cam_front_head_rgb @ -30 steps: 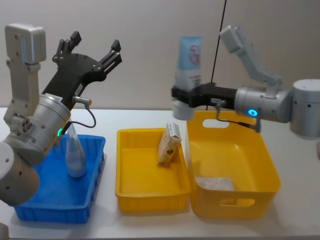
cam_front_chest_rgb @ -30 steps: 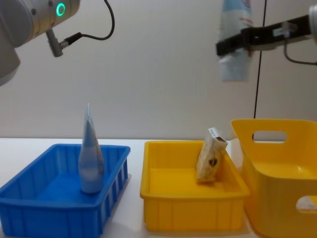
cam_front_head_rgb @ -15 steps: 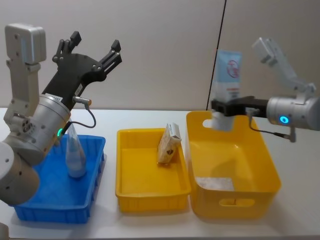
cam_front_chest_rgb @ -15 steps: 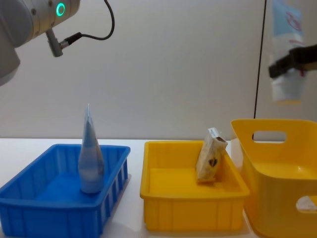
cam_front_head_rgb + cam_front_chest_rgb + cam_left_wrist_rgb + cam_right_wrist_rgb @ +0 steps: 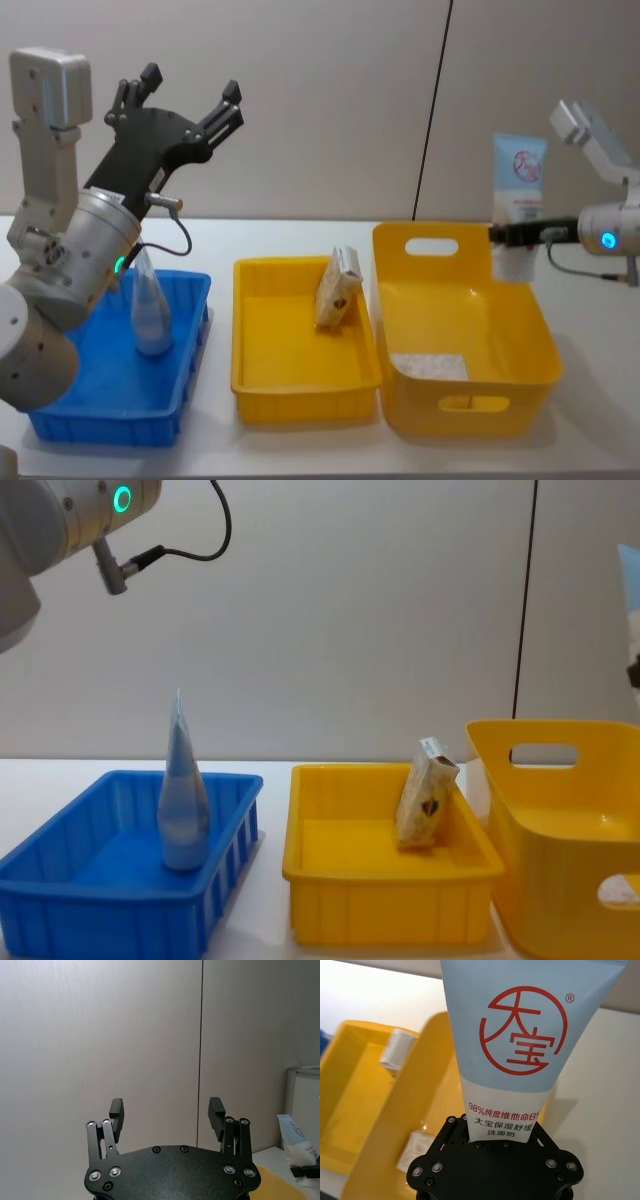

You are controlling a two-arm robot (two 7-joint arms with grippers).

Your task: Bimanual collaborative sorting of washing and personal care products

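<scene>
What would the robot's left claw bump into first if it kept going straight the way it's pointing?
Probably just the wall. The left gripper is open, raised above the blue bin and pointing up and away. Its wrist view shows bare wall between the fingers, though how far off is unclear.

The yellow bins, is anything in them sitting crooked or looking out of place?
The small carton in the shallow yellow bin stands tilted, leaning against the bin's right wall rather than lying flat. A pale flat packet lies on the floor of the deep yellow bin. Nothing looks spilled or damaged.
</scene>
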